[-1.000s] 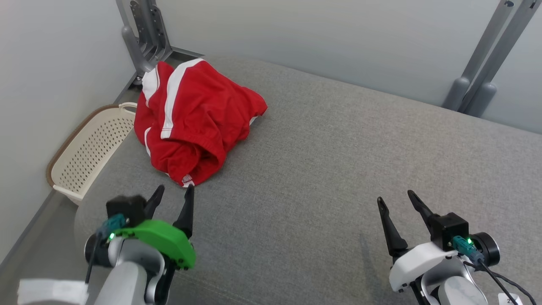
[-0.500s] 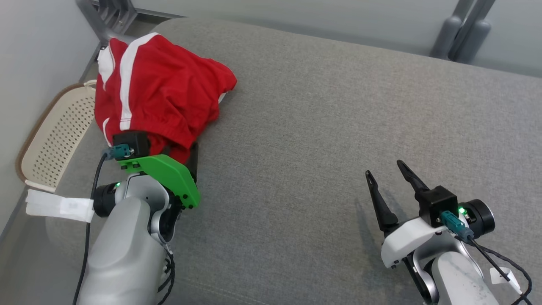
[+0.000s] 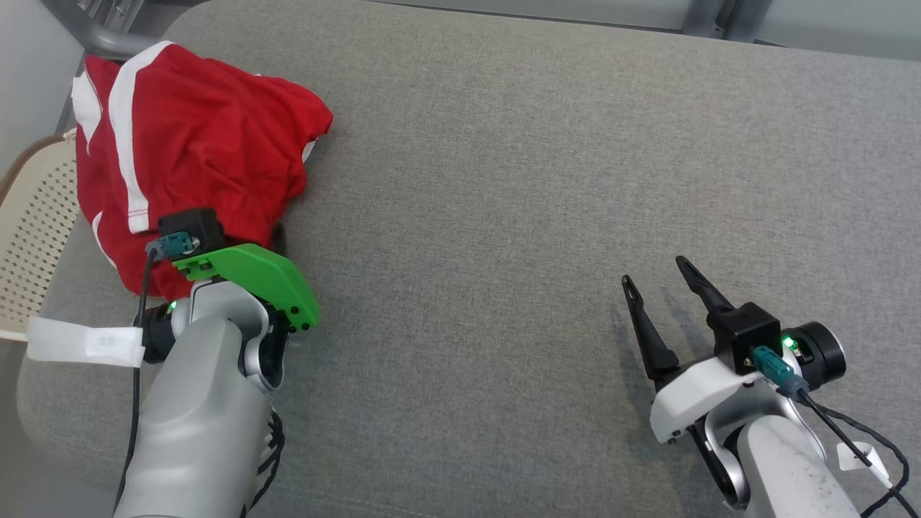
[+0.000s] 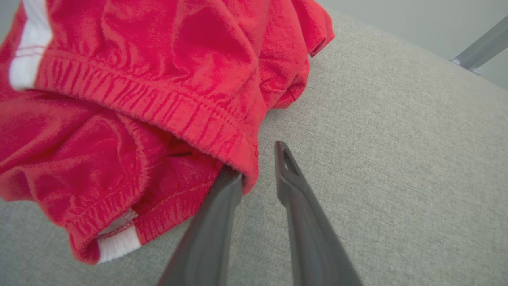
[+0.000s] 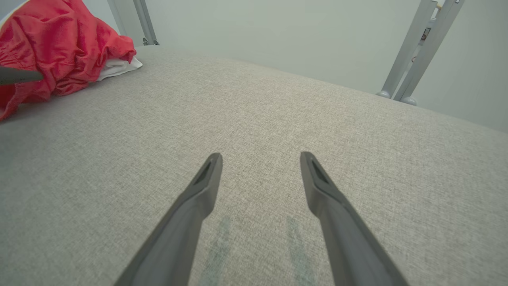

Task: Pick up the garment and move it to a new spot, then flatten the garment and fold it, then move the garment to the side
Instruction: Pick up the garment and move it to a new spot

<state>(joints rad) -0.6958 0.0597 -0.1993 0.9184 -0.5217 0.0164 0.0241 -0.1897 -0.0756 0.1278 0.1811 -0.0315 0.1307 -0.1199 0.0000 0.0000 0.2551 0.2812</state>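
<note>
Two fingers of the left tool (image 4: 256, 161) stand part-way apart at the near edge of the red shorts (image 4: 158, 71). One finger (image 4: 214, 214) has its tip tucked under the gathered elastic waistband (image 4: 158, 103). The other (image 4: 301, 198) lies bare over the grey fabric-covered counter (image 4: 397, 159). A corner of the band hangs in the gap, not pinched.

To do the pick well, I judge the tool should push a little deeper toward twelve o'clock of the wrist view, so the thick band sits between the fingers and not only its thin lip. It should then press fully together before any lift. A shallow bite on the edge could slip once the weight of the heap comes on. After that, lift straight up and carry toward the open middle of the counter.

The right tool (image 3: 653, 270), at four o'clock in the head view, is spread wide with nothing in it. It is over bare counter, well apart from the cloth.

The shorts lie crumpled in a mound at ten o'clock in the head view, near the counter's far left corner. They are red with white side stripes (image 3: 124, 144). Soft and floppy, they will likely sag and unfold when raised. A cream perforated laundry basket (image 3: 29, 237) stands beside the counter at nine o'clock.
</note>
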